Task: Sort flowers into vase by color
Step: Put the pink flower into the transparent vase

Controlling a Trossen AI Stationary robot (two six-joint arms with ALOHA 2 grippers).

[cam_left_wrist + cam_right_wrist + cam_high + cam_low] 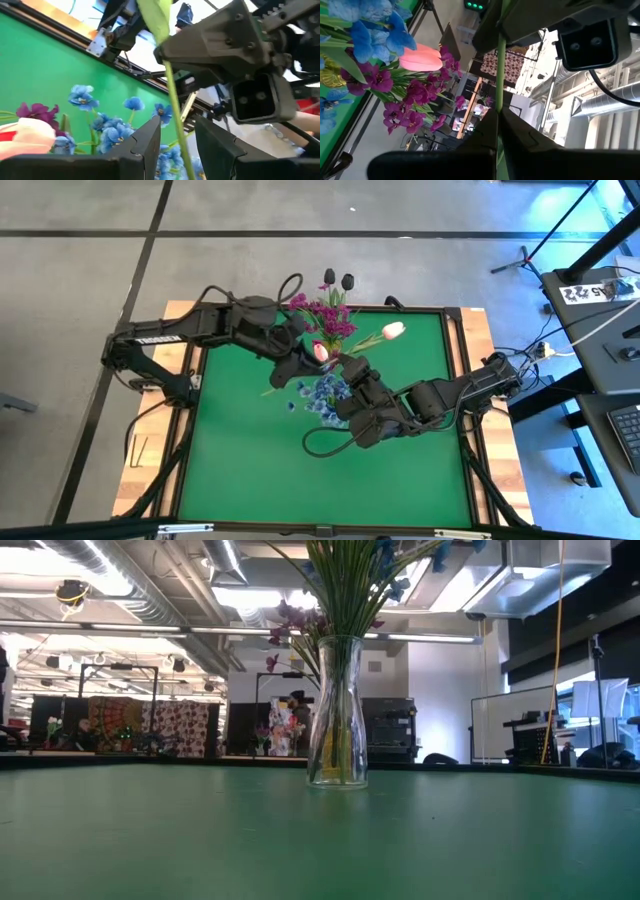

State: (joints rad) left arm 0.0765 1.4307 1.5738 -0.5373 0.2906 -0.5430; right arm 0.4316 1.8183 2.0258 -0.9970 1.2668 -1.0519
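A glass vase [335, 730] stands on the green table and holds magenta blossoms [327, 315], blue blossoms [325, 392], near-black tulip buds [338, 279] and a pink bud [320, 352]. Another pale pink tulip [393, 330] is held in the air, its long stem [172, 100] running down between both grippers. My right gripper [499, 117] is shut on that stem above the bouquet [352, 365]. My left gripper [177, 127] [308, 360] is open, with one finger on either side of the same stem, right beside the right gripper. In the high view the flowers and arms hide the vase. My right gripper pinches the pink tulip's green stem [500, 85] between its two fingers, which lie across it. The flower is lifted clear of the table, with the bud out toward the far right and the stem's free end [272, 390] toward the left.
The table's wooden border [478, 350] frames the green mat [250, 460], which lies bare on the near side and to the left. Cables loop off both arms. Beyond the far edge stand a tripod, a desk and room furniture.
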